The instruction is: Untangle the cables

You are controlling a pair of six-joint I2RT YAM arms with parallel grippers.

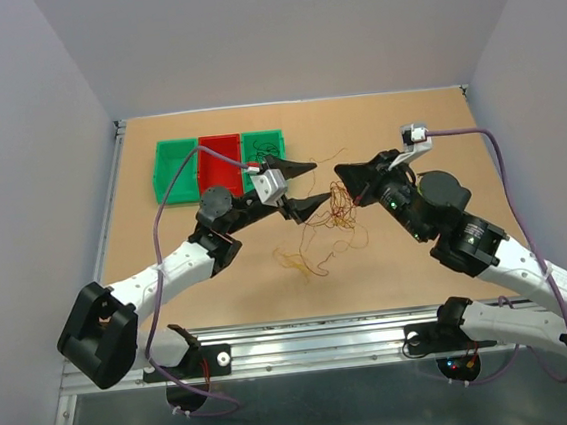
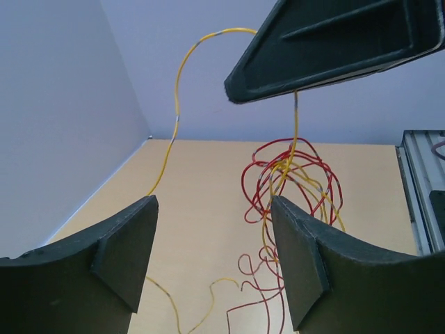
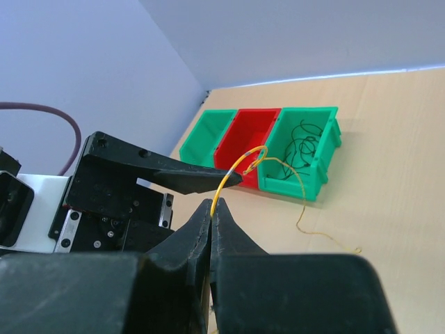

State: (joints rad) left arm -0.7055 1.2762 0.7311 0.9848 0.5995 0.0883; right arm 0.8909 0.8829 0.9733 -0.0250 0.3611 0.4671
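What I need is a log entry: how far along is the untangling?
Done: some dark wires lie in the right green bin. In hand: the right gripper is shut on a yellow wire, the left gripper open. Left: the red-and-yellow tangle between them and orange strands on the table.

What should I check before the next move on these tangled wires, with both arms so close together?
1. Right jaws shut on the yellow wire: ok.
2. Left jaws open and ready to take a strand: ok.
3. Yellow wire free of the red tangle: not ok, it runs down through the red loops.
4. Arms not touching each other: ok, the top view shows a gap between their tips.
5. Loose strands lifted off the table: not ok, they appear to lie on it.
6. A strand sitting between the left jaws: cannot tell, depth is unclear.
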